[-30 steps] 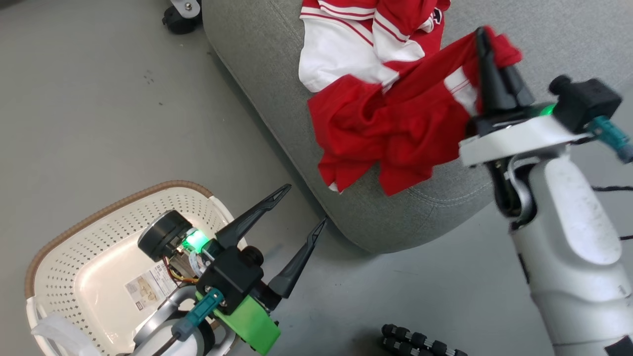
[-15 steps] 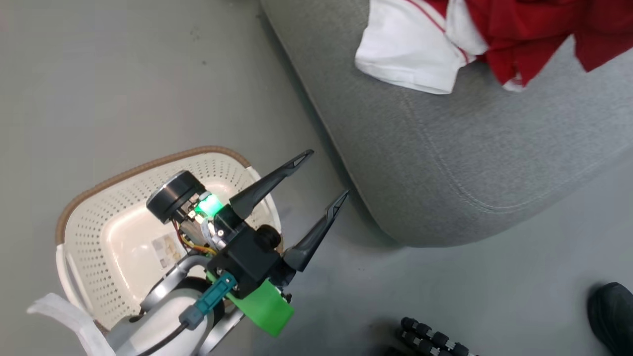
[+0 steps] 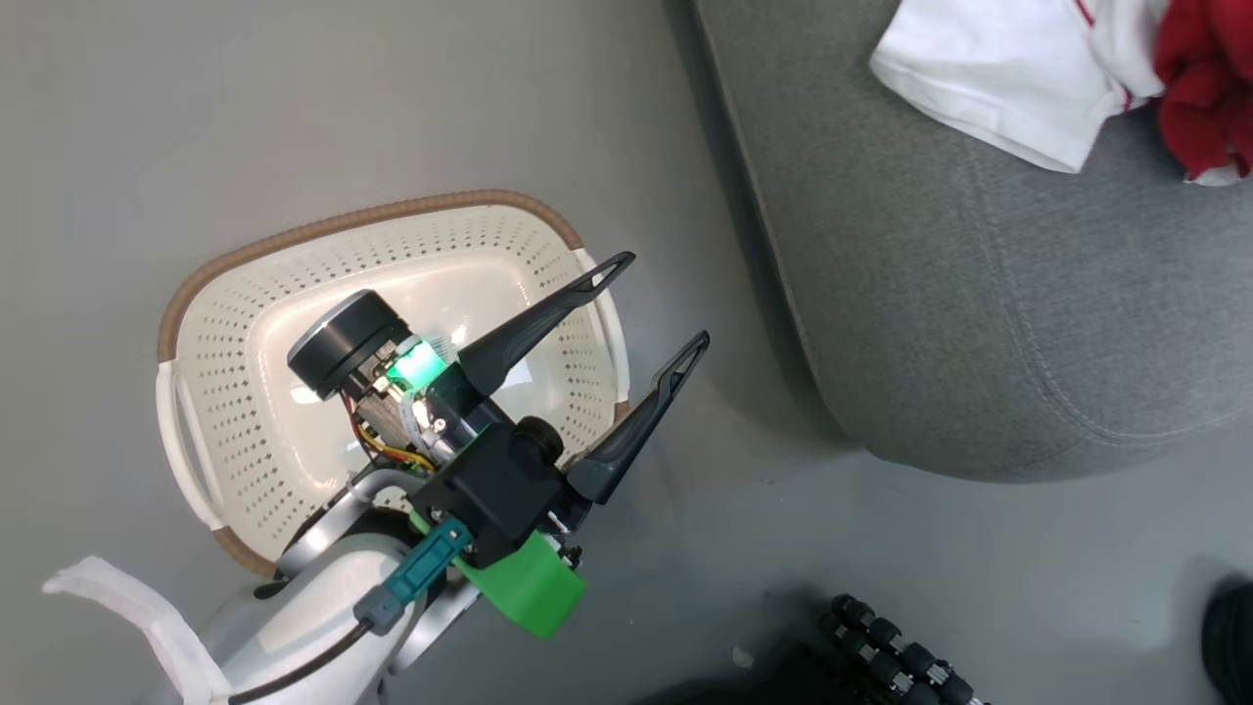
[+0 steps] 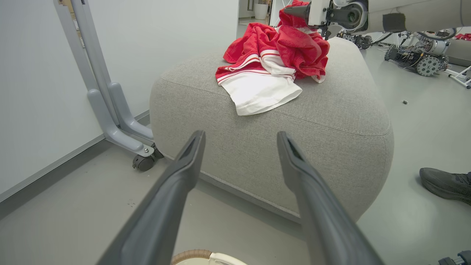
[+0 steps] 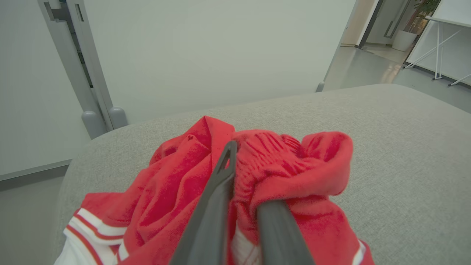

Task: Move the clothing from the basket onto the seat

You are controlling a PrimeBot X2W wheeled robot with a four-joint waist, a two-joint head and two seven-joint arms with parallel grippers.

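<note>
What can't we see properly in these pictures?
- Head view: the clothing runs off the top-right edge.
- Head view: the left end effector covers part of the floor of the basket.
- Right wrist view: clothing buries one finger of the right end effector; its grip is unclear.

No text, label, brand, number or sign can be read in any view; the clothing [image 4: 274,55], lying beyond the tips of the left tool [image 4: 241,133], shows only red stripes on white trim, with no letters or figures that can be made out
</note>
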